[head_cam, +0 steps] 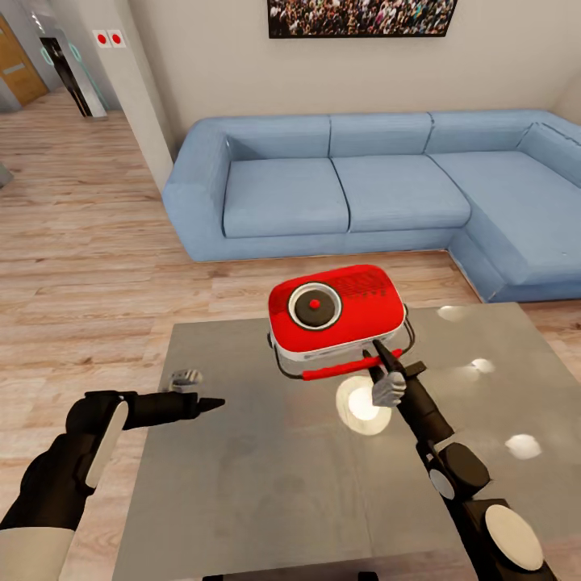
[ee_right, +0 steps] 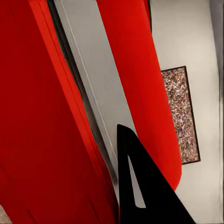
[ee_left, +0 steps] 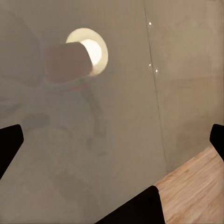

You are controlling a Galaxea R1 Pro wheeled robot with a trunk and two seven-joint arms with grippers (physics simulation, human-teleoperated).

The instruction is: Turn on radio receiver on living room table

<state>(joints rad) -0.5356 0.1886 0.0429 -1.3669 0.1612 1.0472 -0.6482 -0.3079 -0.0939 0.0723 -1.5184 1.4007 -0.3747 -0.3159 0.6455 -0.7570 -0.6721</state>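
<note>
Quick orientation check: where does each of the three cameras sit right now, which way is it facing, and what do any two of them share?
Head: on the robot's head, facing forward and down at the table, radio and sofa; both arms, left hand, right hand show.
Left wrist: near the left hand, facing the table top; dark fingertips show.
Right wrist: near the right hand, close against the radio; one fingertip shows.
Shared: head and right wrist both see the radio.

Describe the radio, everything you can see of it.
The radio is a small red rounded box with a white band round its lower edge and a plastic look. Its top face, tipped toward the camera, carries a round grey dial with a red centre and a ribbed grille. A thin metal handle with a red grip hangs at its near side. It is held up above the grey table. The right gripper holds it by the handle.
</note>
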